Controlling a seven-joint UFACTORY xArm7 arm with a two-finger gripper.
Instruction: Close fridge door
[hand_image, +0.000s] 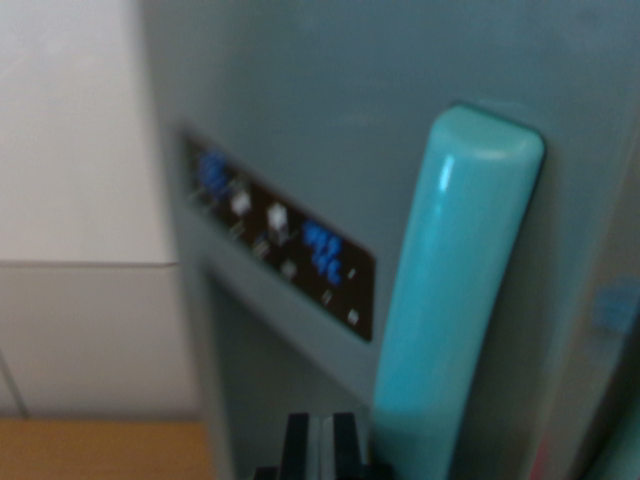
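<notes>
black jaws (320, 445) poke up from the bottom edge of the wrist view, two dark upright fingers with a pale narrow strip between them; they stand close together with nothing gripped, though only their tips show, so the arm's pose beyond that cannot be told. just to their right, touching or nearly so, rises the turquoise rounded plastic door handle (455, 290), a thick bar leaning slightly to the wrist view's right, its domed top near the upper right. it is mounted on the grey-green toy fridge door (330, 110), which fills most of the view and is seen close and blurred. left of the handle sits a dark slanted control panel with blue digits and small white buttons (275, 235), above a recessed dispenser bay (270, 390). a white wall (70, 150) lies on the left, and the orange-brown wooden table (100, 450) shows at the lower left corner.
</notes>
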